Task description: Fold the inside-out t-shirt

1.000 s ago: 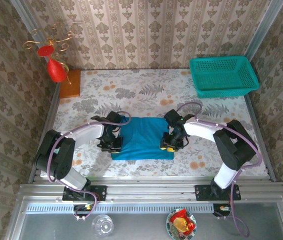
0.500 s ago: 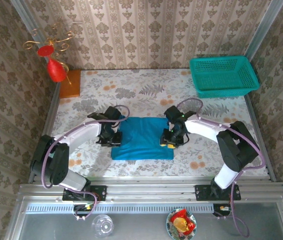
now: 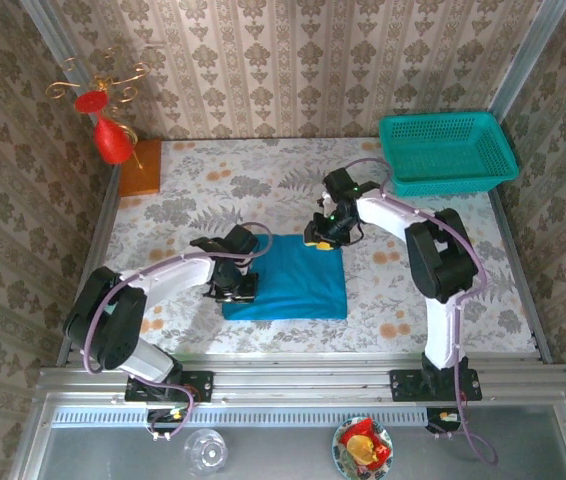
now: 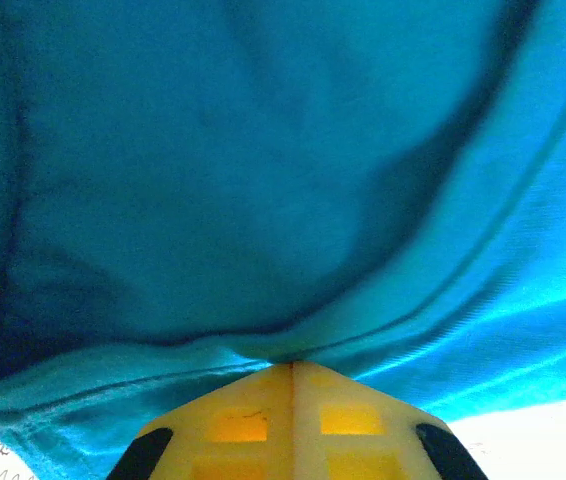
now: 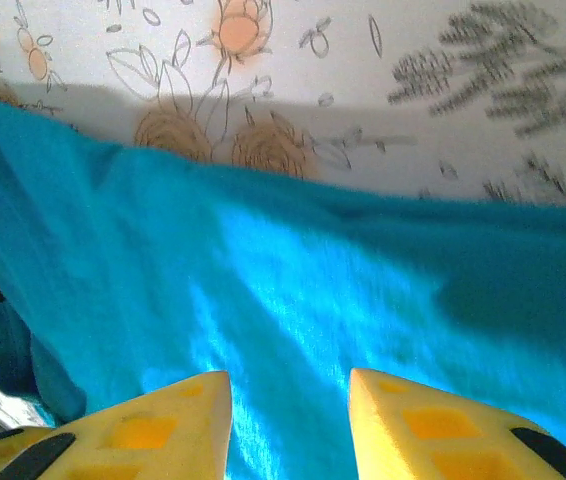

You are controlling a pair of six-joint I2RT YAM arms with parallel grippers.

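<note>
At the centre of the bench [image 3: 263, 185], the inside-out t-shirt [image 3: 293, 282] is laid out as a flat blue rectangle. The left pincer [image 3: 235, 292] is pressed together on the hem at the shirt's 9 o'clock edge. The right pincer [image 3: 315, 240] is held spread over the 1 o'clock corner, with nothing gripped.

If the pinched edge is drawn across while that corner is unheld, the whole stack may be dragged and its layers skewed. If only the top layer is caught, the fold may be pulled open. A shallow bite at the corner may allow the cloth to slip free.
</note>
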